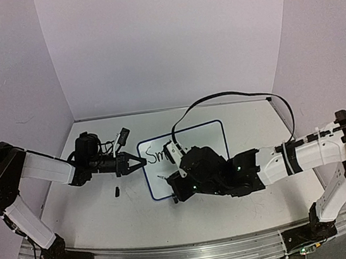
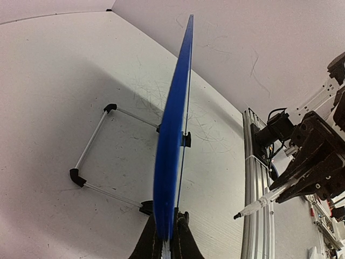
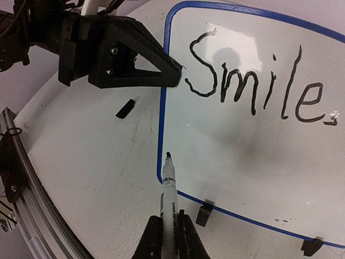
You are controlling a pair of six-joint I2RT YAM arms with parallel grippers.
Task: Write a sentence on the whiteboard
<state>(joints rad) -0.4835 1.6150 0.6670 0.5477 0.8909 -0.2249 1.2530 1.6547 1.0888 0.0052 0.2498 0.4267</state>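
Only the black handwritten "Smile." (image 3: 252, 100) is written, more being judged outstanding, on the small blue-rimmed whiteboard (image 3: 242, 162) clamped at 9 o'clock by the left claw (image 3: 179, 73), a white marker (image 3: 170, 197) being clenched in the right claw (image 3: 168, 236).

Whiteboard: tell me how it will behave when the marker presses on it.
Probably stiff: edge-on in the left wrist view, the whiteboard looks thin yet straight. Likely light: the left gripper steadies it by pinching one rim. It might slide or tip under the marker, resting only on small clip feet.
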